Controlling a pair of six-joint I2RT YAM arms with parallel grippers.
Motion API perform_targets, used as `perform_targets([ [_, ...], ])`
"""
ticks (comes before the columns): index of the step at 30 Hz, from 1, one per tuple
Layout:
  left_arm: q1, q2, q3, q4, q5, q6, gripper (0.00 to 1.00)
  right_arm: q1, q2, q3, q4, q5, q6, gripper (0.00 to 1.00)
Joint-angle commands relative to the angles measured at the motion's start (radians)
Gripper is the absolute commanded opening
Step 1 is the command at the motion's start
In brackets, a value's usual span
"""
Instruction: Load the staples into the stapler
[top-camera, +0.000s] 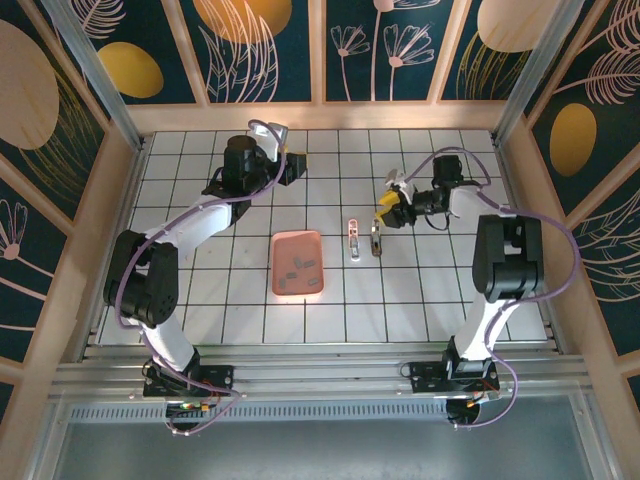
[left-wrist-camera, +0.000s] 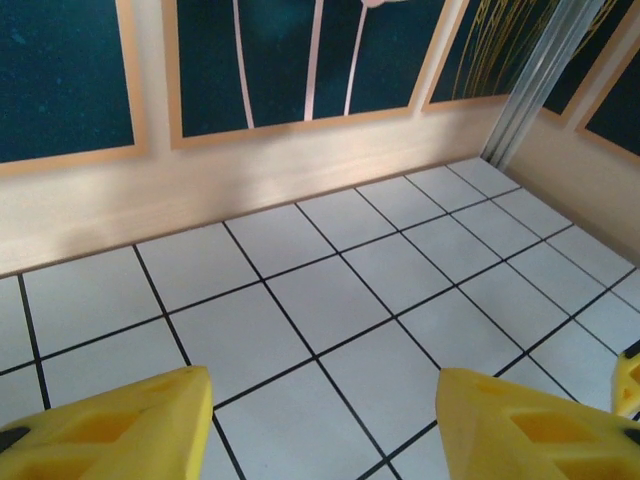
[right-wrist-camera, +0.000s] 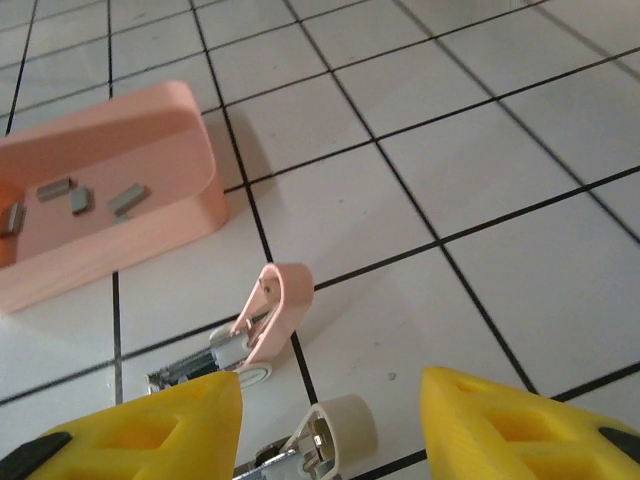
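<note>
Two staplers on the tiled table, staples in the tray, both grippers empty.
The pale pink-and-white stapler (top-camera: 352, 238) lies near the middle of the table (top-camera: 420, 290), just right of the salmon-pink tray (top-camera: 297, 235), where the small grey staples (top-camera: 300, 270) lie loose. A second, cream-coloured stapler (top-camera: 375, 243) lies just right of the pink one. The right gripper (right-wrist-camera: 330, 385) hovers over the pink stapler's right side, its yellow fingers (right-wrist-camera: 150, 430) parted about halfway and gripping nothing. The left gripper (left-wrist-camera: 322, 400) is far off at the back left by the wall, its jaws likewise well apart over bare tiles, holding nothing.
</note>
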Motion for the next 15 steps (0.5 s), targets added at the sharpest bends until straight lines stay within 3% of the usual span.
perform_targets([
  [1,-0.006,-0.023,-0.021,0.03,-0.035,-0.037,0.62,-0.001,-0.099,-0.038,0.128,0.053,0.237,0.5],
  [6,-0.001,-0.091,-0.053,-0.068,-0.146,-0.092,0.67,0.081,-0.177,-0.031,0.106,0.242,0.478,0.54],
  [15,0.076,-0.242,-0.223,-0.166,-0.165,-0.246,0.73,0.372,-0.292,-0.076,0.163,0.479,0.904,0.52],
])
